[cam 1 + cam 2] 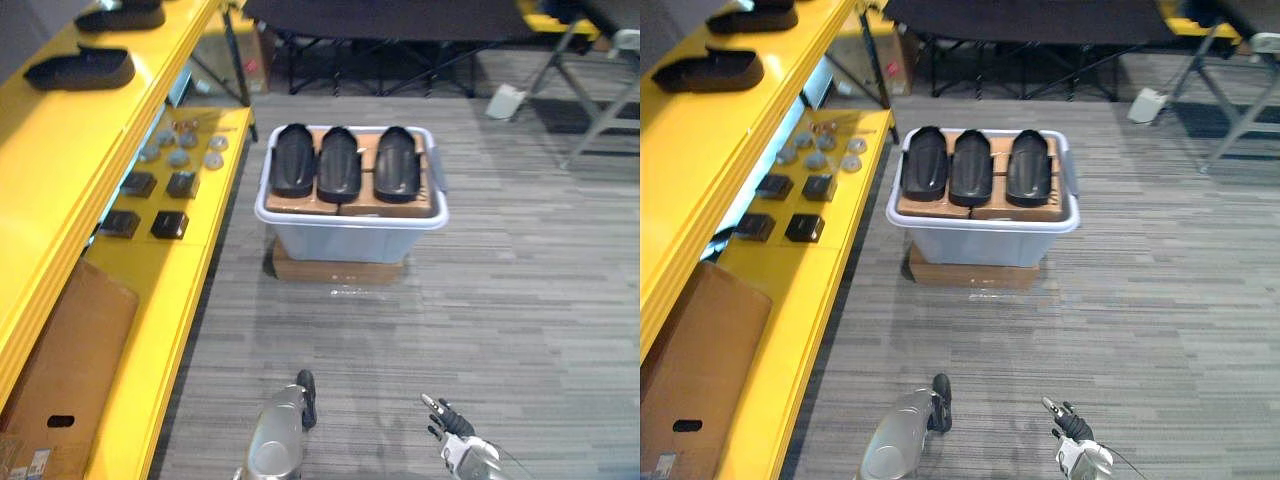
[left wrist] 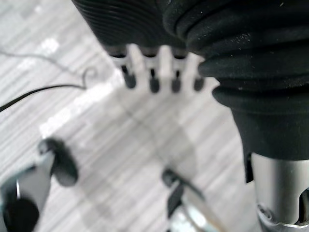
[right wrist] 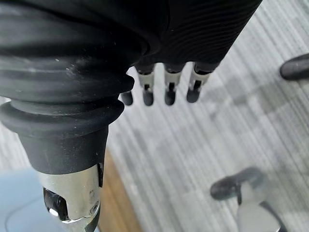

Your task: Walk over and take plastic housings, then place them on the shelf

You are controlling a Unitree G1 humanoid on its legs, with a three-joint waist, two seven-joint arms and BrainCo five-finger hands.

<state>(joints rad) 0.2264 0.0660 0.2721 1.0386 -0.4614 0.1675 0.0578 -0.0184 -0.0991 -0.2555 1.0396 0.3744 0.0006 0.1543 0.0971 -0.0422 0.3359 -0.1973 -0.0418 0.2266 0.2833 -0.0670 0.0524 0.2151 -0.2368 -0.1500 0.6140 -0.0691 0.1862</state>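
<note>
While three black plastic housings [image 1: 338, 163] lie side by side on a brown cardboard layer [image 1: 385, 208] inside a pale grey bin [image 1: 345, 240], the humanoid robot stands well back from them on the grey striped floor [image 1: 520, 300], both arms low at the near edge of the scene. Its left hand [image 2: 165, 60] hangs with fingers straight and loosely spread, holding nothing; the floor lies past its dark tips. The right hand [image 3: 170, 82] is much the same: fingers straight and relaxed, empty, well apart from the bin.

The bin sits on a flat cardboard base [image 1: 340, 270], just beside the end of a long yellow shelf [image 1: 60, 170] that runs along the robot's left. On the shelf's upper level rest three more housings [image 1: 80, 68], one behind the other. The lower level carries a cluster of small grey discs [image 1: 180, 150] and four small black square blocks [image 1: 150, 205] set two by two nearer the robot. Nearest of all is a large flat cardboard sheet [image 1: 60, 350] with a slot-shaped hand hole. Beyond the bin, the dark legs of a folding camp bed cross the far end of the room.
</note>
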